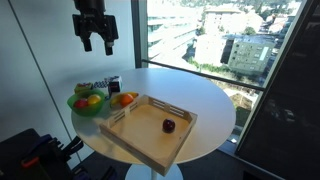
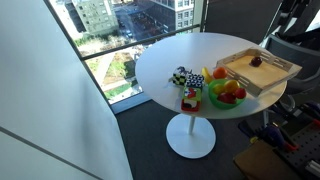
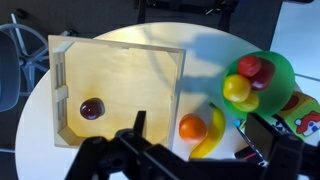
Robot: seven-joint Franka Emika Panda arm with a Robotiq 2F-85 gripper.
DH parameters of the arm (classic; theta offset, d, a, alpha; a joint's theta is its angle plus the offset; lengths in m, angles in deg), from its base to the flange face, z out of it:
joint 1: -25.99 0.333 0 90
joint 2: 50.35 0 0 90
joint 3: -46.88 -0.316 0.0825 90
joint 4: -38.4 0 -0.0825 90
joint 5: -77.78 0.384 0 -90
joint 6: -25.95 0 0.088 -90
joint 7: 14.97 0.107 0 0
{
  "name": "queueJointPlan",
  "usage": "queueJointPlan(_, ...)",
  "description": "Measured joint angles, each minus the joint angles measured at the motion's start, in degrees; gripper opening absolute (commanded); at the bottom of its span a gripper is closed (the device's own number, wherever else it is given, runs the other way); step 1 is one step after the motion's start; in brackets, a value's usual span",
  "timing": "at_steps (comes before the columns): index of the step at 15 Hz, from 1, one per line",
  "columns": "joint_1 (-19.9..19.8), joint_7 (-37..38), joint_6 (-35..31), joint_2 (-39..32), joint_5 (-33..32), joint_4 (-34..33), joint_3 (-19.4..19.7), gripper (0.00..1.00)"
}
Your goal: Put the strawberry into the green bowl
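I am holding the gripper (image 1: 98, 45) high above the round white table (image 1: 215, 100), its fingers spread and pinching nothing. The strawberry (image 3: 251, 67) is lying in the green bowl (image 3: 285, 70) against a yellow fruit (image 3: 237, 88), near the wooden tray (image 3: 120, 75), where a maroon fruit (image 3: 92, 109) is sitting.

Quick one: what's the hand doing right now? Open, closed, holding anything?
Hand: open, holding nothing.
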Motion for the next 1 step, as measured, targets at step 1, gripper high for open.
queueJointPlan(1, 0.0, 0.0, 0.0, 0.0, 0.0, 0.0, 0.0, 1.00)
